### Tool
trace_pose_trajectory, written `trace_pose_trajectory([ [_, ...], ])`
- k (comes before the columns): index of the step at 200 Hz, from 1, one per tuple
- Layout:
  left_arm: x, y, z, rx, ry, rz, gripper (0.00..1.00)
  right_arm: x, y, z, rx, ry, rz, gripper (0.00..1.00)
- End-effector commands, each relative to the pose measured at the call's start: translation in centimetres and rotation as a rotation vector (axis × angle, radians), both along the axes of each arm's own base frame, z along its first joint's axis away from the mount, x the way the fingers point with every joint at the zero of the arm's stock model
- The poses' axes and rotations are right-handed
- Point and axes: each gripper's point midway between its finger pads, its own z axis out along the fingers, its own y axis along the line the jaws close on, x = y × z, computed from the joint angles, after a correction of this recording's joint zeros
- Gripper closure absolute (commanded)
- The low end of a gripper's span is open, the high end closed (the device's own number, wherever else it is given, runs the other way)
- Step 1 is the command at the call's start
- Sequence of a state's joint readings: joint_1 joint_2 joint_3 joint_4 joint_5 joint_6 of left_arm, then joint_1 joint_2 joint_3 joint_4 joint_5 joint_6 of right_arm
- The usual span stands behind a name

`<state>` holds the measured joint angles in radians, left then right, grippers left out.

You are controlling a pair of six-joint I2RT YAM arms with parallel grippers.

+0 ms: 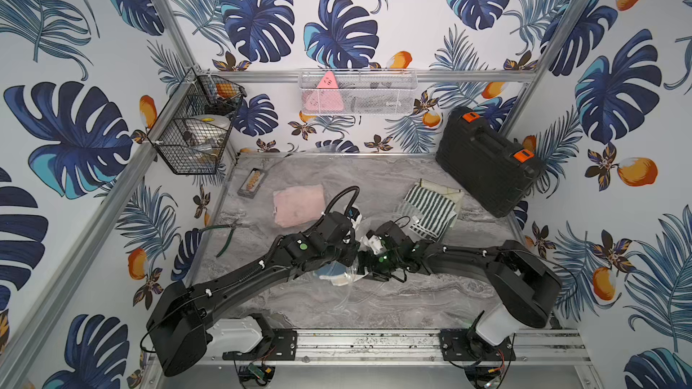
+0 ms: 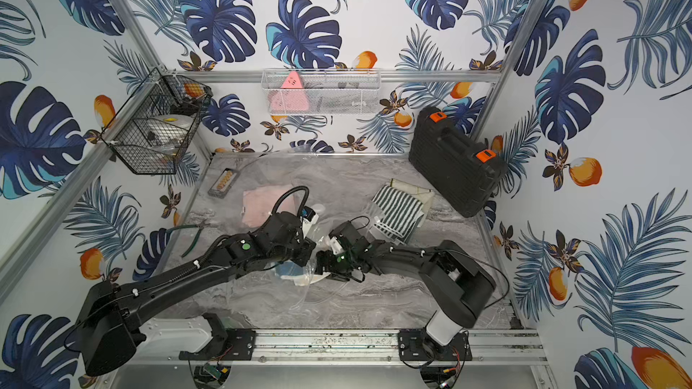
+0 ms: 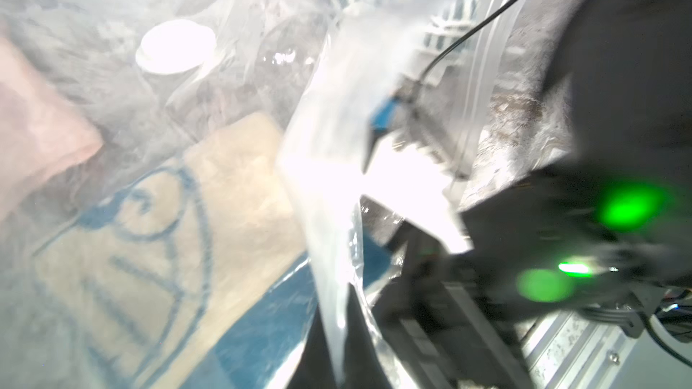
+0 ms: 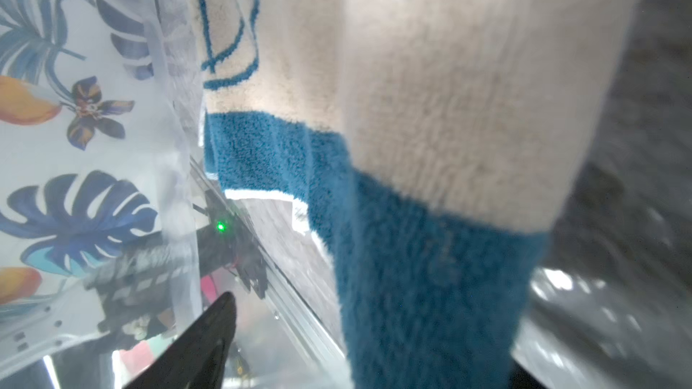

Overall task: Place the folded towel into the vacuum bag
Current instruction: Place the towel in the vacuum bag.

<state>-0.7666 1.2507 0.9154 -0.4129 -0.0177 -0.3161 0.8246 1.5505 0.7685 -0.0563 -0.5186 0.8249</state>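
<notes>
Far left, a black wire basket point(image 1: 194, 132) hung on the frame; below it green-handled pliers point(image 1: 224, 237) lay at the marble table's point(image 1: 412, 293) edge, a small tray point(image 1: 251, 182) further back. A pink towel point(image 1: 297, 205) lay left of centre, seen hazy through plastic in the left wrist view.

Centre: the vacuum bag point(image 1: 344, 293), clear and crinkly, was spread on the table under both arms, round white valve point(image 3: 176, 46) showing in the left wrist view. The left gripper point(image 3: 348, 334) was clenched on a lifted fold of the vacuum bag. The folded towel point(image 1: 329, 273), cream with a blue band, lay under the wrists in both top views, behind bag plastic in the left wrist view.

The right gripper point(image 4: 367, 353) sat close against the folded towel; one dark finger point(image 4: 202, 338) showed off to one side, clear of the cloth. Couldn't tell if it was released or grasping.

Right: a striped cloth point(image 1: 430, 207) lay by a black toolcase point(image 1: 486, 162) leaning in the corner.
</notes>
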Motion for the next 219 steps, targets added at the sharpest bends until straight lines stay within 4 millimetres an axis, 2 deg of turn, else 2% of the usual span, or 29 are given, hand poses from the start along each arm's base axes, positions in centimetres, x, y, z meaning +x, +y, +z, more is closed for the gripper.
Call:
trace_pose_trajectory([
  [1,-0.7,-0.6,0.4,-0.043,0.016,-0.041,1.00,-0.8,-3.5,-0.5,-0.136,-0.039,-0.006,0.22],
  [21,-1.6,-1.6,0.5,-0.093,0.046,-0.090,1.00,-0.5,-3.7,-0.7,-0.157,-0.033,0.007,0.24],
  [50,-2.2,-2.5,1.0,-0.165,0.065,-0.115,1.00,2.1,-1.1,-1.9,-0.138,-0.034,-0.005,0.30],
  [83,-1.8,-2.6,1.2,-0.165,0.057,-0.105,1.00,4.5,0.7,-5.1,-0.149,-0.041,-0.051,0.49],
  [109,-1.8,-2.4,0.5,-0.139,0.064,-0.103,1.00,4.0,2.6,-7.7,-0.169,-0.054,0.089,0.69],
  [131,-1.7,-2.5,0.2,-0.127,0.066,-0.111,1.00,3.6,3.1,-9.8,-0.207,-0.102,0.219,0.79],
  [152,-1.4,-2.7,0.0,-0.118,0.062,-0.111,1.00,4.1,3.7,-9.3,-0.197,-0.233,0.309,0.86],
  [175,-1.2,-2.7,-0.1,-0.112,0.067,-0.109,1.00,4.1,5.4,-5.4,-0.058,-0.326,0.354,0.88],
  [194,-1.4,-2.7,-0.2,-0.112,0.077,-0.112,1.00,3.7,7.9,-2.2,0.096,-0.321,0.391,0.89],
  [204,-1.6,-2.7,-0.3,-0.112,0.085,-0.113,1.00,3.6,9.2,-1.8,0.152,-0.286,0.387,0.90],
  [219,-1.8,-2.5,-0.5,-0.113,0.094,-0.108,1.00,4.1,10.7,-2.2,0.189,-0.237,0.360,0.88],
])
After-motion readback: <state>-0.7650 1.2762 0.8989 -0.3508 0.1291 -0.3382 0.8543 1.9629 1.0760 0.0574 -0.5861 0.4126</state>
